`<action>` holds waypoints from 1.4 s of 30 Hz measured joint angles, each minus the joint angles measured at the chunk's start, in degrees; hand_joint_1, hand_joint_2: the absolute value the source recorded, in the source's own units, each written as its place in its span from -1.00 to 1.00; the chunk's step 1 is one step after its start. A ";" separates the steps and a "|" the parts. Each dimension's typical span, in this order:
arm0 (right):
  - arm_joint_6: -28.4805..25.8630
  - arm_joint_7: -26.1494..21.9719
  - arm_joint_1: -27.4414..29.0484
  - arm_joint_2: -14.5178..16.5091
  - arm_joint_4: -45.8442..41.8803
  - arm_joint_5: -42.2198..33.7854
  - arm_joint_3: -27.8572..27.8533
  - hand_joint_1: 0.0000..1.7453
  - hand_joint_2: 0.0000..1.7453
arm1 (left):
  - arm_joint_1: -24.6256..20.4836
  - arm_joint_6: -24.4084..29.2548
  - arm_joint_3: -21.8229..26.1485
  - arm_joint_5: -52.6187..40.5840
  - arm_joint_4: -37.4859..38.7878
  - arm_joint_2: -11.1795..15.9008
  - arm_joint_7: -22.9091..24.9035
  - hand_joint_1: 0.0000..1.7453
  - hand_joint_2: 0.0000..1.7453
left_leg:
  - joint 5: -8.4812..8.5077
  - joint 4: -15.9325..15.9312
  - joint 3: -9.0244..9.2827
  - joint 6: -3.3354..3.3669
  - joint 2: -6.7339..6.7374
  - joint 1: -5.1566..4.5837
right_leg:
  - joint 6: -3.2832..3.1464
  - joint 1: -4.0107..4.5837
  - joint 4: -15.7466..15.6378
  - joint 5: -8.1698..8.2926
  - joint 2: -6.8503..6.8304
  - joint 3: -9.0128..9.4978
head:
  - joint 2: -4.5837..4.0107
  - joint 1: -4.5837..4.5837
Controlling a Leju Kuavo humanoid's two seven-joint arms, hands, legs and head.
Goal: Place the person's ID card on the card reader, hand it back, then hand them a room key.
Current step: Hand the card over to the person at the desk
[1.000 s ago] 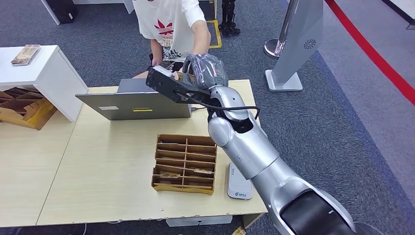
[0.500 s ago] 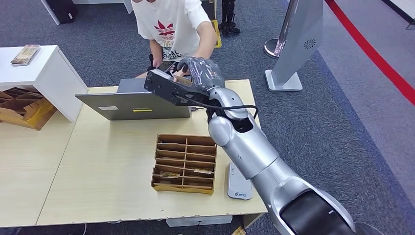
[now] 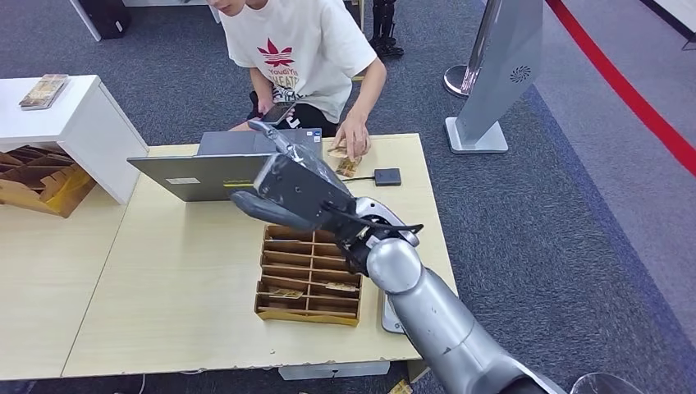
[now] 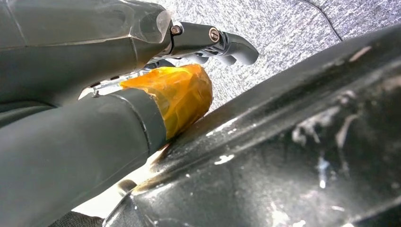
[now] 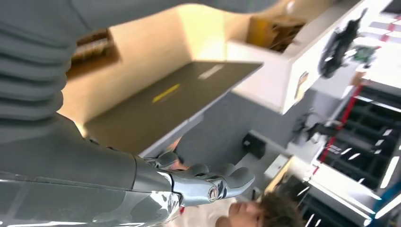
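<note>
ID card (image 3: 344,167) is lying on the far side of the table (image 3: 180,312), near the back edge, under the person's hand (image 3: 353,139), whose fingertips are pressing on it. A small dark square device (image 3: 387,176) is sitting just beside the card on the table, with a cable running from it. Card reader (image 3: 392,316) is lying at the near right of the table, mostly hidden behind the robot's forearm, well apart from the card.

Right hand (image 3: 287,193) is hovering over the table between the laptop (image 3: 226,168) and the cardboard tray (image 3: 310,275), fingers spread and holding nothing. In the right wrist view the fingers (image 5: 222,182) are reaching out loosely, apart from one another, with nothing between them. No contact with the card.

Left hand (image 4: 156,61) is showing in the left wrist view, thumb tip wrapped in orange tape, dark fingers curled a little above it; nothing visible in its hold, but the view is too close to tell whether it is open or closed.

Tray is sitting mid-table, divided into compartments; a few small cards are lying in the near rows, too small to identify. Laptop is standing open with its lid back toward the robot. Person (image 3: 299,49) in a white shirt is sitting behind the table. A white cabinet (image 3: 74,123) is standing at the left.
</note>
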 joint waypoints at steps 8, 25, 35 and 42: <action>4.32 -5.56 12.61 -5.94 -11.44 -16.69 0.33 -1.00 -1.00 | 0.33 0.66 0.05 1.27 0.00 0.00 -1.02 -1.00 -1.00 | -0.02 0.00 0.01 0.00 0.01 0.00 | 0.00 0.00 -0.02 0.00 0.00 0.01 | 0.00 0.00; 32.79 -12.34 33.25 -14.03 -14.96 -44.62 1.32 -1.00 -1.00 | 0.51 2.90 0.38 0.33 0.00 -0.36 -0.64 -1.00 -1.00 | -0.06 -0.01 0.02 -0.03 0.03 0.00 | 0.04 0.00 -0.02 -0.03 0.02 0.02 | 0.00 0.00; 34.26 -11.72 32.67 -14.43 -13.62 -44.06 3.55 -1.00 -1.00 | 0.25 5.07 0.36 -4.58 -0.05 -0.69 1.03 -1.00 -1.00 | -0.05 0.00 0.05 -0.03 0.03 0.00 | 0.03 0.00 -0.02 -0.02 0.02 0.07 | 0.00 0.01; 34.24 -11.67 32.38 -14.60 -13.40 -43.73 4.20 -1.00 -1.00 | 0.16 5.73 0.30 -6.10 -0.13 -0.76 1.91 -1.00 -1.00 | -0.05 0.00 0.05 -0.03 0.03 0.00 | 0.04 0.00 -0.02 -0.03 0.02 0.06 | 0.00 0.01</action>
